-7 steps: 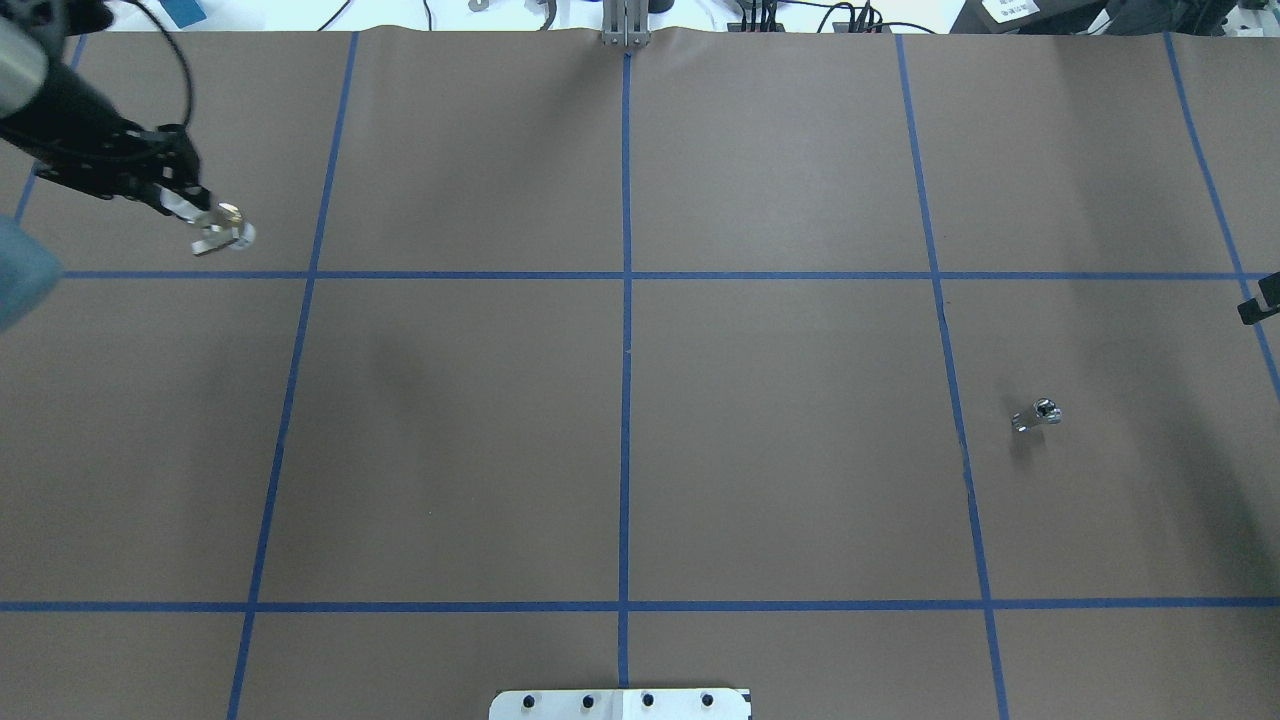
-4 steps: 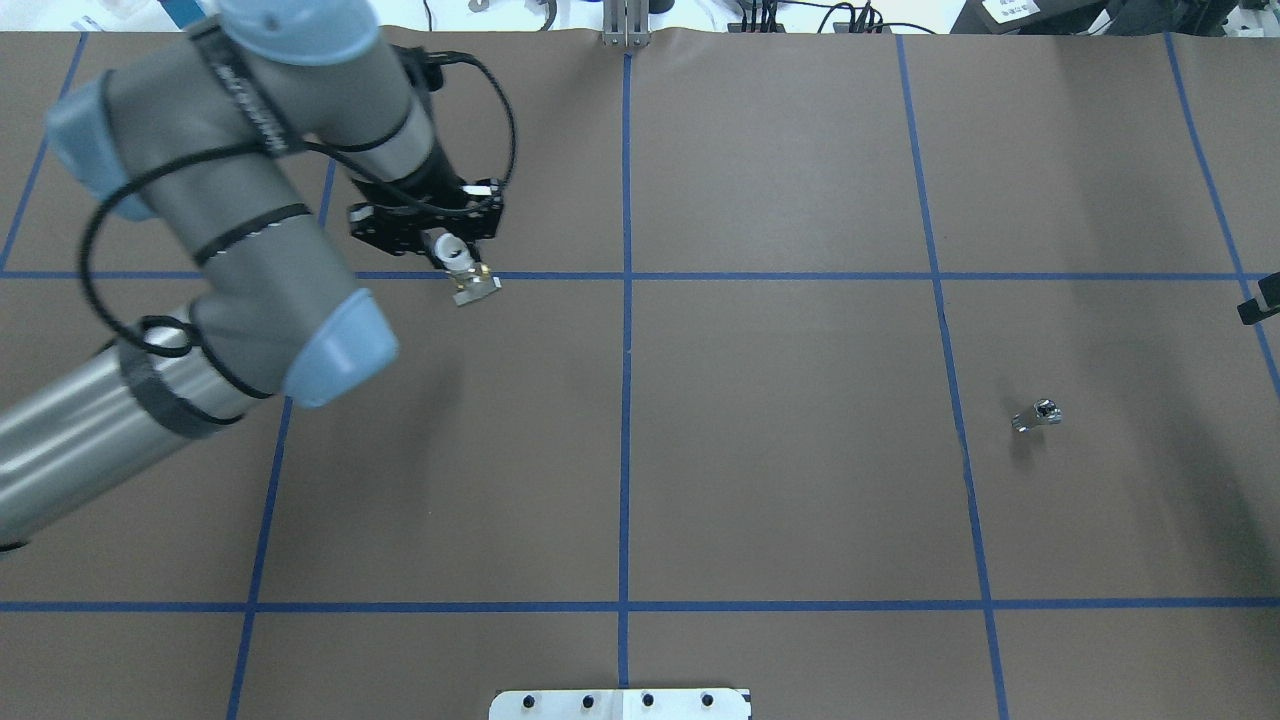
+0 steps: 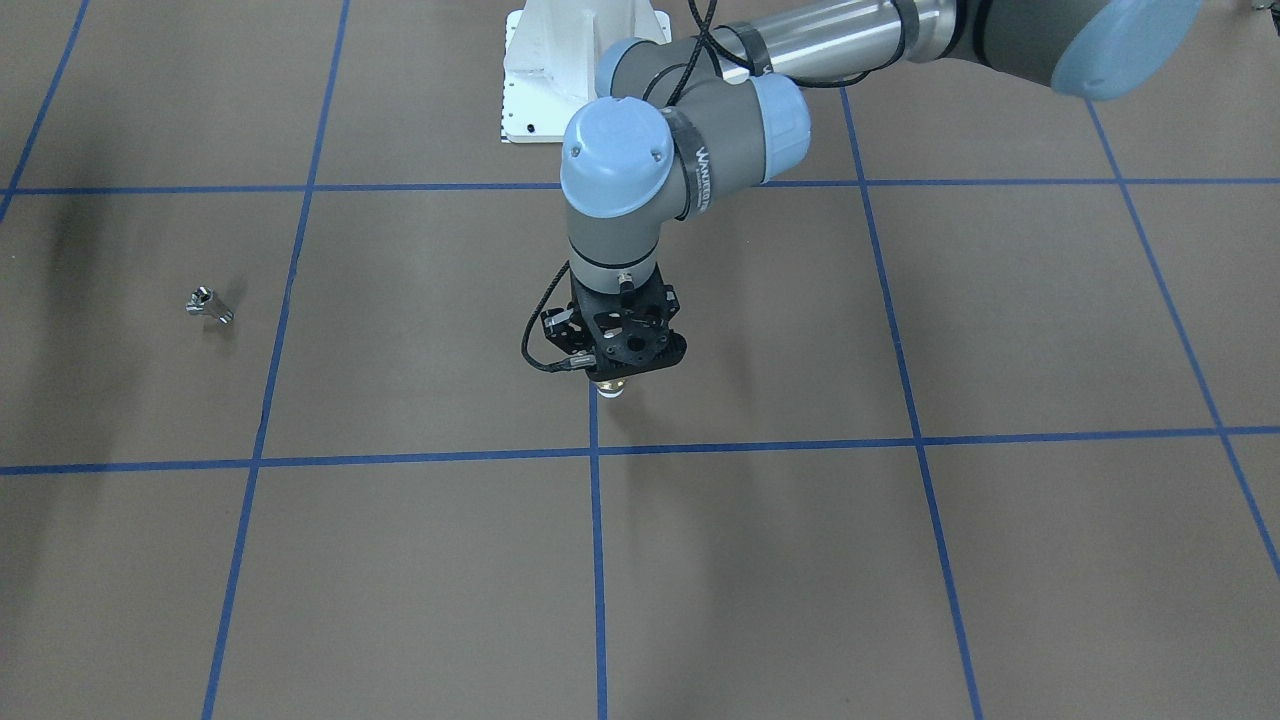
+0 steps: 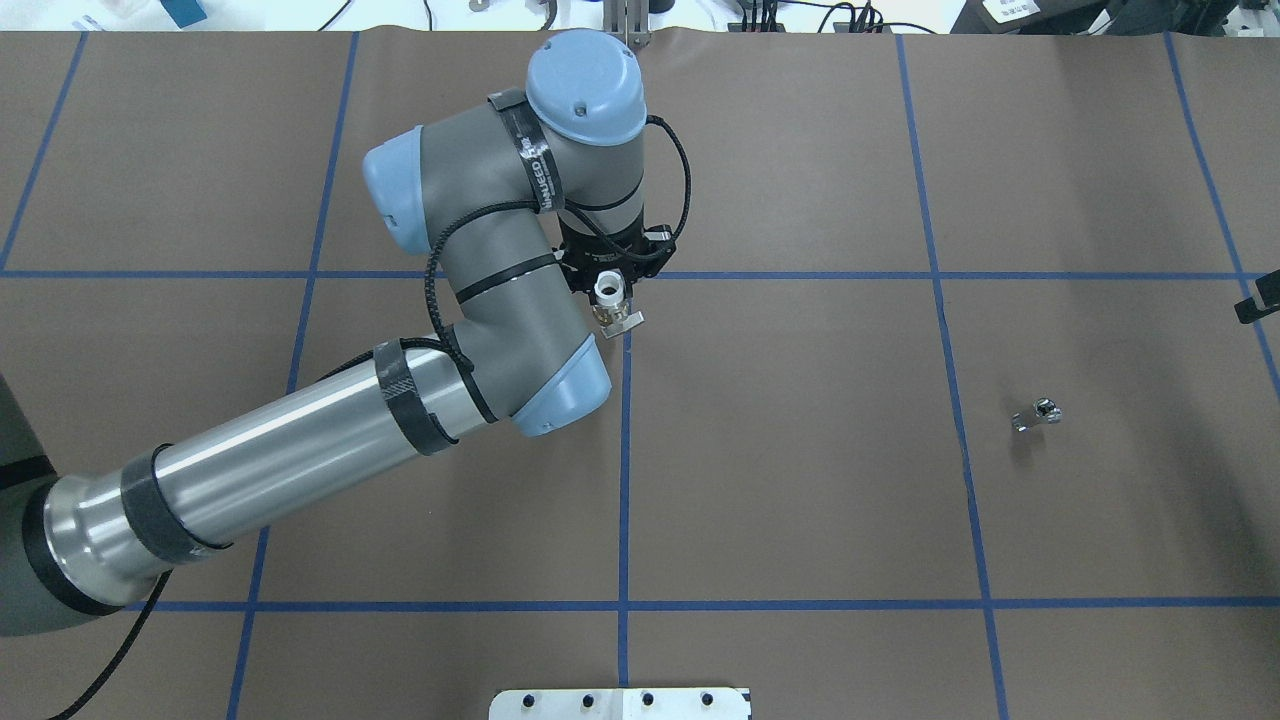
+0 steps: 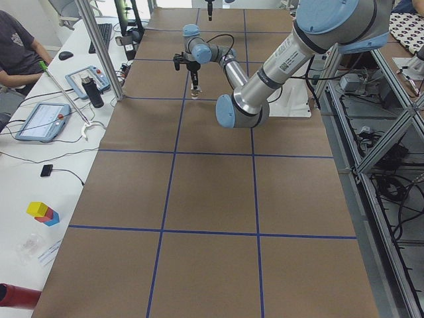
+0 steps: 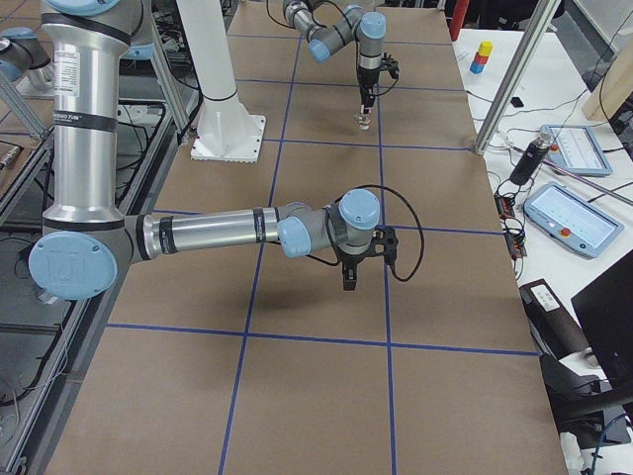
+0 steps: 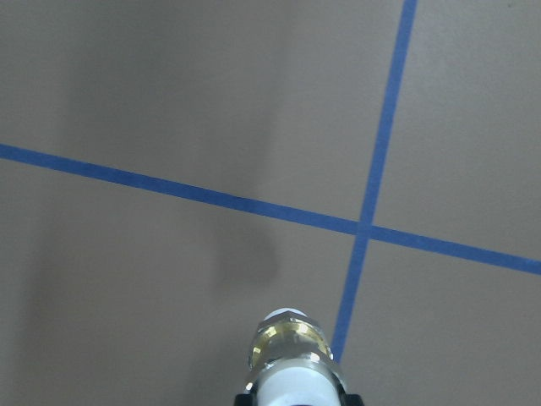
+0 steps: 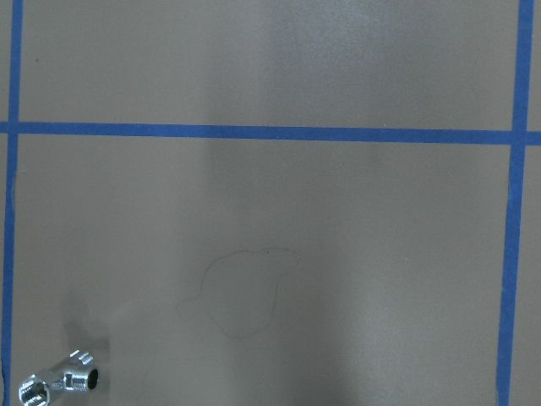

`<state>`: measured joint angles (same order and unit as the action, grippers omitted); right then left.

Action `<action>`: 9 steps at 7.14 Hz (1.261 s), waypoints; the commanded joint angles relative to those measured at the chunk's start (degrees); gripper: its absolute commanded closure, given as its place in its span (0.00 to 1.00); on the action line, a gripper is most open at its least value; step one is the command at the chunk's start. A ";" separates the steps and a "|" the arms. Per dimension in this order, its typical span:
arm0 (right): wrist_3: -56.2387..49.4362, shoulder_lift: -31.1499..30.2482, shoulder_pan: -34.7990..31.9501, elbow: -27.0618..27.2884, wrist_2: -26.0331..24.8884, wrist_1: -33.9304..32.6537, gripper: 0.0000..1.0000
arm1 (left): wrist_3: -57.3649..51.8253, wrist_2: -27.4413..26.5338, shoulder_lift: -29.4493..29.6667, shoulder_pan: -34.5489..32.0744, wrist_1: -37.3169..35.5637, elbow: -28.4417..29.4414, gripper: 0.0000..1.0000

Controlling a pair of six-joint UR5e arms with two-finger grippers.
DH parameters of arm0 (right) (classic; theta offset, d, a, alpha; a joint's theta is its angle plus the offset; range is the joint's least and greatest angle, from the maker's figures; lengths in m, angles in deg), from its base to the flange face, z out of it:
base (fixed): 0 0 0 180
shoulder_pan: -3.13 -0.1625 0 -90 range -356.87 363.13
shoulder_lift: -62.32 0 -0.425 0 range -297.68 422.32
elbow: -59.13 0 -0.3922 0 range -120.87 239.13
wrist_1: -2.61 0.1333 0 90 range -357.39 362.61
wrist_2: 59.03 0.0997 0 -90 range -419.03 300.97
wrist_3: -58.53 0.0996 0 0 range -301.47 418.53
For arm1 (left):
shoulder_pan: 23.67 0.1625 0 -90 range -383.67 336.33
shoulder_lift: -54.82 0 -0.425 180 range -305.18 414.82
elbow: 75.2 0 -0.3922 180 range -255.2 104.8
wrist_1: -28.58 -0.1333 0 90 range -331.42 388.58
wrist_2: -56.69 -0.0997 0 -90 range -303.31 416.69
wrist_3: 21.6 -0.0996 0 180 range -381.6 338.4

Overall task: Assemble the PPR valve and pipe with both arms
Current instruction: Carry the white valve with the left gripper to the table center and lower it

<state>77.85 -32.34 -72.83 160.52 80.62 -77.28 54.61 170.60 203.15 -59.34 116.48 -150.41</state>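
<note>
My left gripper (image 4: 608,283) hangs over the middle of the table, pointing down and shut on the PPR valve (image 4: 617,318). It grips the white upper tube end; the brass middle and pale lever stick out below. The left wrist view shows the valve (image 7: 292,355) above a crossing of blue tape lines. The pipe (image 4: 1036,413), a small shiny silver fitting, lies on its side far to the right in the top view, but at the left in the front view (image 3: 208,305) and right wrist view (image 8: 59,385). My right gripper (image 6: 348,280) hovers above the table away from the pipe; I cannot tell whether it is open or shut.
Brown paper with a blue tape grid (image 4: 625,450) covers the table. The white bolted pedestal base (image 3: 580,70) stands at the robot's edge. Along the far side are aluminium posts (image 5: 99,46), tablets, a bottle and a seated person (image 5: 16,46).
My left arm has swung from the far left of the table to its middle, carrying the valve. The pipe has not moved, and the right arm stays at the right edge.
</note>
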 commanded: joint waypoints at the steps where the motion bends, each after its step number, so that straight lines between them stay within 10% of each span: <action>1: 0.01 0.00 0.02 0.30 0.00 0.00 0.00 | 0.16 -0.10 1.17 1.04 0.70 2.17 1.00; 5: 0.01 0.00 0.02 0.21 -0.09 0.00 0.00 | 0.16 -0.10 1.08 1.13 0.70 2.26 0.96; 7: 0.01 0.00 0.02 0.12 -0.09 0.00 0.00 | 0.16 -0.18 1.08 1.22 0.70 2.35 0.53; 9: 0.01 0.00 0.02 0.04 -0.09 0.00 0.00 | 0.25 -0.18 1.08 1.30 0.79 2.35 0.38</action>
<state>77.86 -32.34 -72.77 160.59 80.54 -77.28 54.83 170.43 204.24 -58.07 117.24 -148.06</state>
